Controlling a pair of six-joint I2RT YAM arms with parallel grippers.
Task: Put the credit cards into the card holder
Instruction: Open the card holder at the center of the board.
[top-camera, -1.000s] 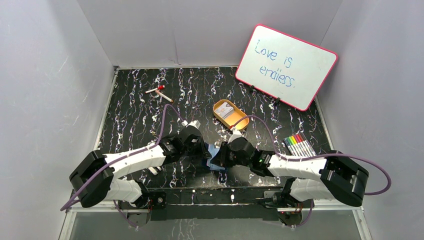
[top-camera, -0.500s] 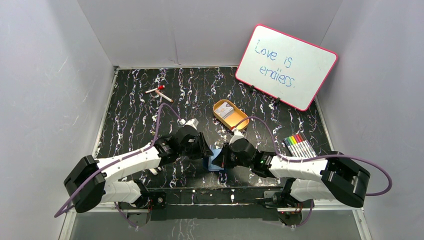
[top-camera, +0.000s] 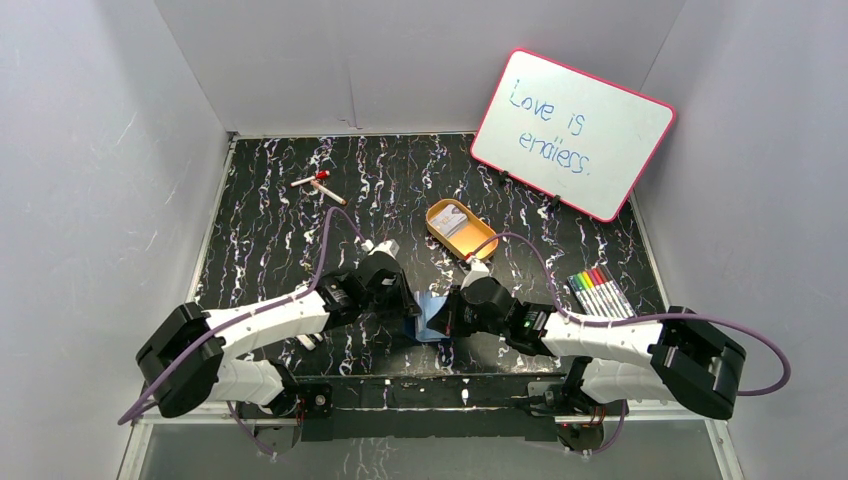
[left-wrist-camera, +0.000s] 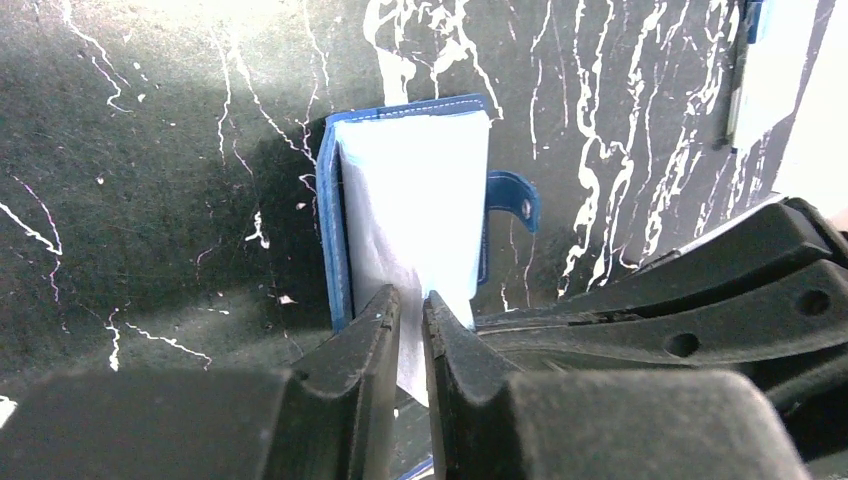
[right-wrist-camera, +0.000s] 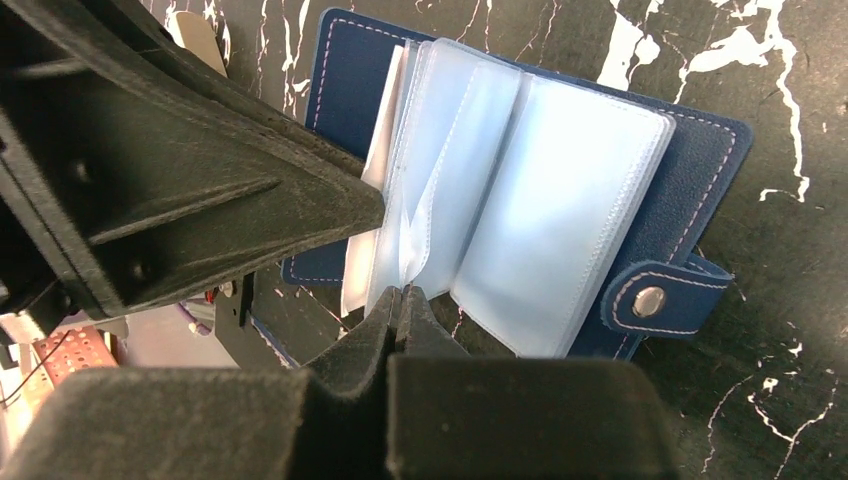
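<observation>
My left hand (left-wrist-camera: 410, 302), narrowed, is slightly open at a pale leaf of the open card holder (right-wrist-camera: 700, 170) on the bench (left-wrist-camera: 150, 200). My right hand (right-wrist-camera: 400, 293), closed, grips one of its clear pockets.

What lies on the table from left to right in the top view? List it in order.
Two loose pens → card holder → row of marker pens. The orange tin and the whiteboard overlap these sideways, so they are left out.
</observation>
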